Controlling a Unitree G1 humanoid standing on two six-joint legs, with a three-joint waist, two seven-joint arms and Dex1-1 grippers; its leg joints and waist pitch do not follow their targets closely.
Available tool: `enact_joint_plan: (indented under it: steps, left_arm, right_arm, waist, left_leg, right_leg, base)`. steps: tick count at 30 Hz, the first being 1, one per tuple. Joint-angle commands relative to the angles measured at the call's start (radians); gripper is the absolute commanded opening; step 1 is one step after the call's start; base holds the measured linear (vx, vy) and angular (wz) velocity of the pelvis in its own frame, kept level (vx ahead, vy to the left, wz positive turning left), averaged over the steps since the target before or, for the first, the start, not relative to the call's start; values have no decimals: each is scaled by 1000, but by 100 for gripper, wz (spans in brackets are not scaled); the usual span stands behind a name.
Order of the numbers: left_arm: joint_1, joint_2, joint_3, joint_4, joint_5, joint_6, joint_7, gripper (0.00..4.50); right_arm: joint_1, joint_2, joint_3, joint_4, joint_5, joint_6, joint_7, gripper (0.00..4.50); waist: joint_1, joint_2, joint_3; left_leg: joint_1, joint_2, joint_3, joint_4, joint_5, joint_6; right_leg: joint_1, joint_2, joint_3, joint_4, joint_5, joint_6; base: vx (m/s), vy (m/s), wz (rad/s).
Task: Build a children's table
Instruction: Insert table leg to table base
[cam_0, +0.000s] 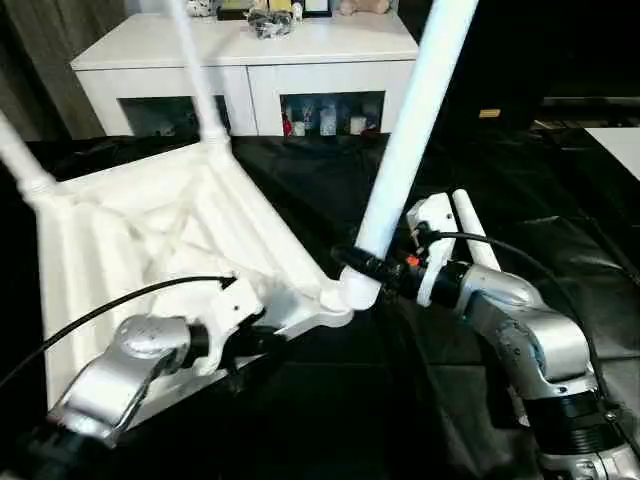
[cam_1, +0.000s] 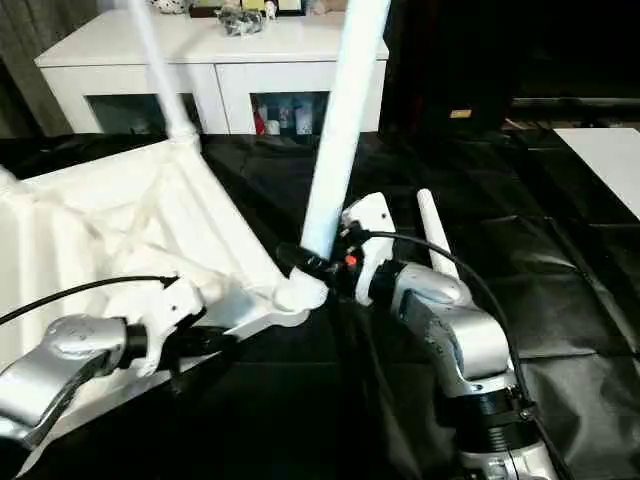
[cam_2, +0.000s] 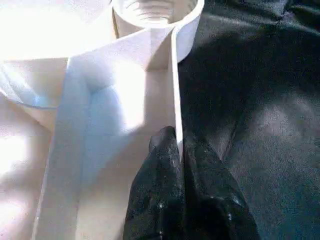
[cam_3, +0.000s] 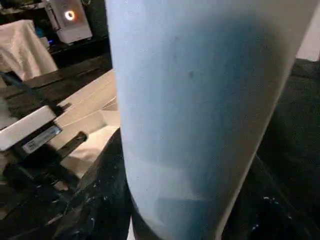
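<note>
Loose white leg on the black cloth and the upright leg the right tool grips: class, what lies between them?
The right tool and its white wrist housing, in the right eye view.

— How does the children's table (cam_0: 150, 240) sit?
— White, upside down and tilted, ribbed underside showing, two legs standing in corner sockets, a third held by the right tool at an empty one.
— The fourth leg (cam_1: 436, 232)?
— Lying loose on the black cloth beside it.
</note>
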Motion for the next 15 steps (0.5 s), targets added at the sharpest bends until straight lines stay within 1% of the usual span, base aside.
enact_joint_plan:
  steps: [1,3,5,6,7,8,9,11,12,15]
  left_arm:
    - [-18,-29,-19,16,-7,-51,-12,0]
    - [-20,-29,-20,19,-5,-52,-14,0]
    - [-31,-29,-18,32,-2,-57,-21,0]
    - [-33,-29,-18,36,1,-62,-25,0]
    - [-35,-28,-17,39,2,-64,-28,0]
    - [-37,-28,-16,44,4,-67,-31,0]
    - [-39,-29,-16,50,6,-72,-33,0]
    - [-41,-32,-13,53,7,-74,-40,0]
    - [-41,-33,-12,51,6,-76,-44,0]
    - [-37,-39,-3,41,-9,-73,-50,0]
  right_arm:
    - [-27,-2,21,23,-15,2,13,184]
    - [-30,0,22,31,-18,0,13,184]
    - [-51,22,35,99,-42,-37,9,184]
    - [-59,30,35,120,-48,-48,6,184]
    - [-68,37,35,144,-56,-62,3,184]
    - [-78,45,36,172,-63,-78,0,184]
    - [-89,52,37,200,-68,-92,-3,184]
    - [-105,60,38,242,-76,-117,-13,184]
    - [-111,66,34,257,-74,-122,-14,184]
    - [-123,79,26,289,-66,-126,-11,184]
  waist:
    - [-10,-16,-50]
    - [-10,-15,-51]
    - [-11,-14,-52]
    - [-11,-11,-52]
    - [-11,-9,-51]
    - [-11,-10,-51]
    - [-12,-8,-52]
    - [-12,-10,-50]
    - [-11,-9,-50]
    - [-12,-9,-52]
  left_leg:
    - [22,52,-21,-83,-227,-28]
    - [22,53,-22,-82,-219,-26]
    - [21,52,-21,-80,-210,-25]
    - [22,52,-21,-80,-213,-26]
    - [24,53,-20,-81,-232,-29]
    - [26,54,-20,-81,-238,-31]
    - [26,54,-21,-81,-240,-33]
    - [26,54,-21,-84,-249,-38]
    - [28,55,-20,-83,-253,-38]
    - [25,55,-22,-85,-242,-35]
  right_leg:
    - [13,-70,39,-94,-217,-142]
    - [13,-71,39,-95,-216,-147]
    - [12,-70,38,-93,-203,-156]
    - [11,-70,38,-93,-204,-159]
    - [9,-70,38,-95,-219,-163]
    - [8,-71,38,-96,-223,-163]
    - [9,-71,38,-94,-223,-166]
    - [9,-70,37,-95,-232,-168]
    - [7,-71,38,-95,-233,-170]
    - [11,-70,36,-92,-208,-170]
  base:
    - [0,0,0]
    - [0,0,0]
    - [0,0,0]
    - [0,0,0]
    - [0,0,0]
    - [0,0,0]
    - [0,0,0]
    - [0,0,0]
    - [0,0,0]
    - [0,0,0]
